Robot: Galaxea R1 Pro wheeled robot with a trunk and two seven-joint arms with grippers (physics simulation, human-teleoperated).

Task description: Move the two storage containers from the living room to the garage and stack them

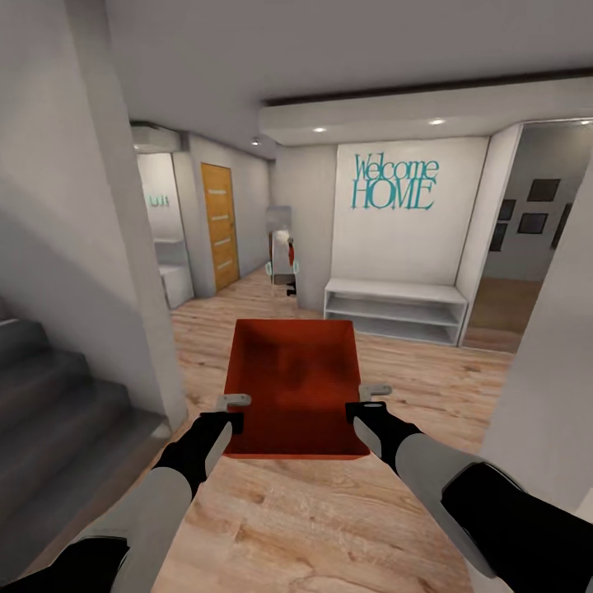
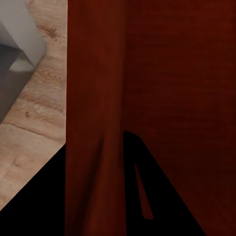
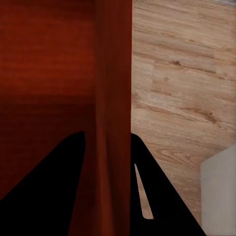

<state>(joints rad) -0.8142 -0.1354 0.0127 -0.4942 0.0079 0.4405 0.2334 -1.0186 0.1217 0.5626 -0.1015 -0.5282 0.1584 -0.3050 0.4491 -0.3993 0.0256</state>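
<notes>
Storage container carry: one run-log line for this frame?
phase: transit, hallway | load: storage container carried, empty | left gripper: jaws pinch left wall | right gripper: jaws pinch right wall | under: wood floor | ahead: white bench

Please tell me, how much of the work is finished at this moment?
Done: one orange-red rectangular plastic bin is picked up. In hand: the left gripper and right gripper each clamp a side wall, carrying it over the light wood plank floor of a hallway. Left: reaching the garage, setting it down, stacking the second bin.
</notes>
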